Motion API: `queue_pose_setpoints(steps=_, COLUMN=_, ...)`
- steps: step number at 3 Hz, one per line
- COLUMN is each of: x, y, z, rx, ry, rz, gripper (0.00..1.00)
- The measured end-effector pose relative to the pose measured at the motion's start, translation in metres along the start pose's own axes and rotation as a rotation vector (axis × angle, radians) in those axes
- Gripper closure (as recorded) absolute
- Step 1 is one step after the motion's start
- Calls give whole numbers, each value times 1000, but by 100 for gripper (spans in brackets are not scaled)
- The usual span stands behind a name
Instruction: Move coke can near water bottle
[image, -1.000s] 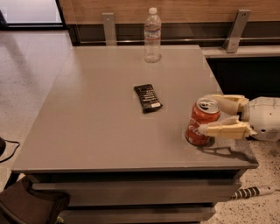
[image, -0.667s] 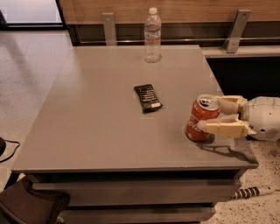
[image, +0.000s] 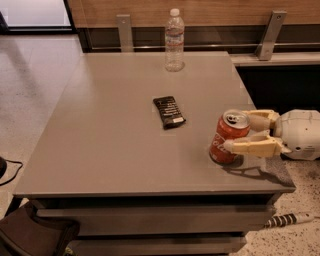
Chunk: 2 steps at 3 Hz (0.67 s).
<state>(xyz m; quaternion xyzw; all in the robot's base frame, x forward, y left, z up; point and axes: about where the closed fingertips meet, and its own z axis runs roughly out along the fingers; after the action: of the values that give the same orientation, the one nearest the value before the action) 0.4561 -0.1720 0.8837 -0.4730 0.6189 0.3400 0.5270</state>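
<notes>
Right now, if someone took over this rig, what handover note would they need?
Gripper: at the table's right edge, reaching in from the right, shut on the can with one finger either side.
Can: near the front right corner, tilted; I cannot tell if its base is off the surface.
Bottle: upright at the back edge, far from the can.
Packet: flat mid-table, left of the can.
Done: the can is grasped.
Left: carry it towards the back, probably passing right of the packet, set it down beside the bottle, and release.
</notes>
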Motion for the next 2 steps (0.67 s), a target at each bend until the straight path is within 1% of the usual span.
queue_pose_setpoints(steps=1, x=0, y=0, z=0, rx=0, ry=0, rz=0, gripper=100)
queue_pose_setpoints(steps=2, x=-15, y=-27, z=-7, rx=25, ry=16, rz=32, gripper=100)
